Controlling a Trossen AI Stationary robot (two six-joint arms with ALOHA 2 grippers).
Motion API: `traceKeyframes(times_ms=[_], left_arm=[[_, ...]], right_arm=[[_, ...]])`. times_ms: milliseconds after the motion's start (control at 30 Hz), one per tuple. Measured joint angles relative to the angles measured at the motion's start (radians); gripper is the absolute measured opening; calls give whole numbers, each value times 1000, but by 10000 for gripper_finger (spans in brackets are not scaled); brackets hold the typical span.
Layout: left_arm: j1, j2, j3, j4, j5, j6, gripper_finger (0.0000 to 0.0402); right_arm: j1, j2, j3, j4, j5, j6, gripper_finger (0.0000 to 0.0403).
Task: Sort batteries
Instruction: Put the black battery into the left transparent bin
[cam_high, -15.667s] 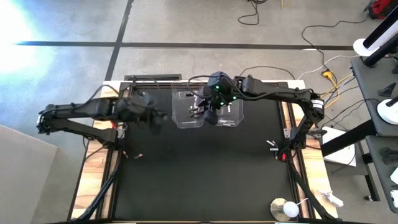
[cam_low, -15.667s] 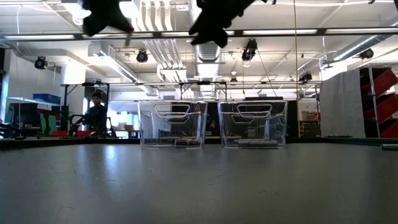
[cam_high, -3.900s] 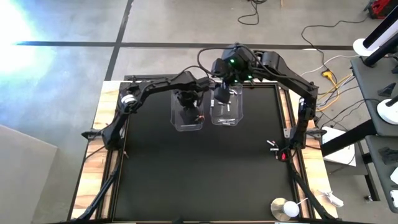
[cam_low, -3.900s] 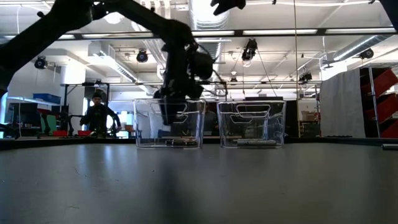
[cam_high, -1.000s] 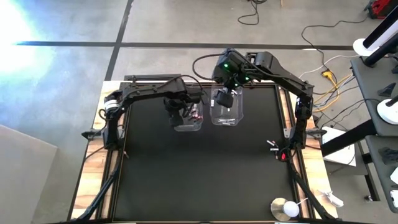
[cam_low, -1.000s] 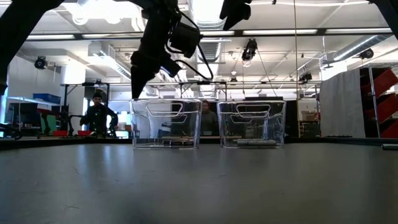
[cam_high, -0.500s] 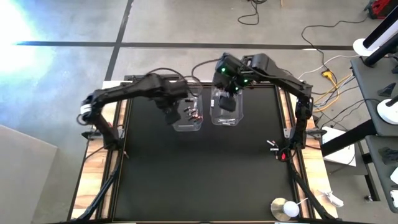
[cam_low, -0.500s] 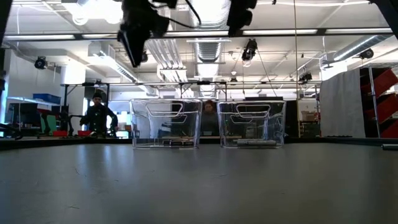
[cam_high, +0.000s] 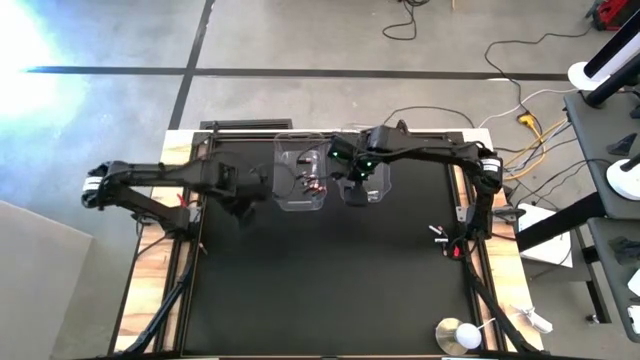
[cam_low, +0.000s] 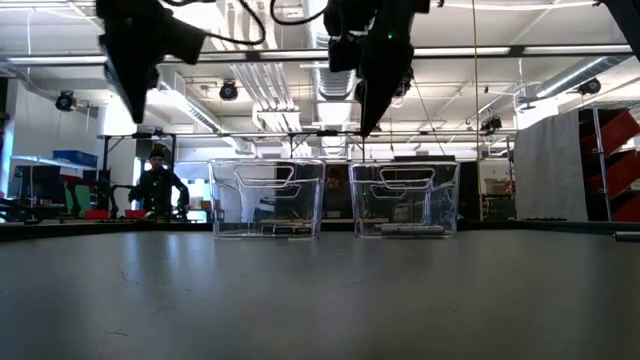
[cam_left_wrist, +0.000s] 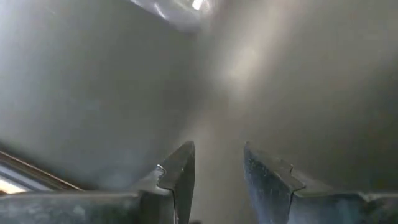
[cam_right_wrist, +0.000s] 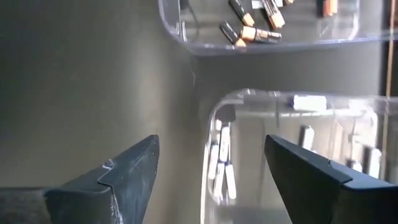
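Two clear tubs stand side by side at the table's far middle. The left tub (cam_high: 300, 180) holds dark batteries (cam_right_wrist: 255, 28) with copper-coloured ends, which lie on its floor. The right tub (cam_high: 372, 190) holds white batteries (cam_right_wrist: 221, 163). My left gripper (cam_high: 240, 192) hangs open above bare mat, left of the left tub and high up in the low view (cam_low: 135, 110). My right gripper (cam_high: 355, 185) is wide open above the gap between the tubs, over the right tub's left rim. Its fingers point down (cam_low: 366, 128) and hold nothing.
Black mat (cam_high: 320, 280) stretches bare in front of the tubs. Small loose items (cam_high: 438, 236) lie at the right edge. A white round object (cam_high: 460, 335) sits at the near right corner. A person (cam_low: 158, 185) stands in the room behind.
My left gripper has pulled away from above the left tub and swung toward the table's left edge. My right gripper has moved from the far side of the right tub toward the near edge and has come down lower over the tubs. The tubs have stayed put.
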Motion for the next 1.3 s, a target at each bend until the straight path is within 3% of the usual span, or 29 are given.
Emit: traceKeyframes(times_ms=[200,400,533,900,1300], left_arm=[[-117,-32,-144,30,34,-69,115],[-212,-22,-246,77,181,15,115],[-244,-23,-304,90,205,19,116],[-284,-25,-390,81,245,88,116],[-354,-25,-457,74,247,176,116]], right_arm=[[0,0,-108,120,-1,38,279],[0,0,-224,207,-1,75,283],[0,1,-275,222,-1,106,278],[2,1,-292,210,-114,129,266],[5,1,-292,142,-141,122,280]])
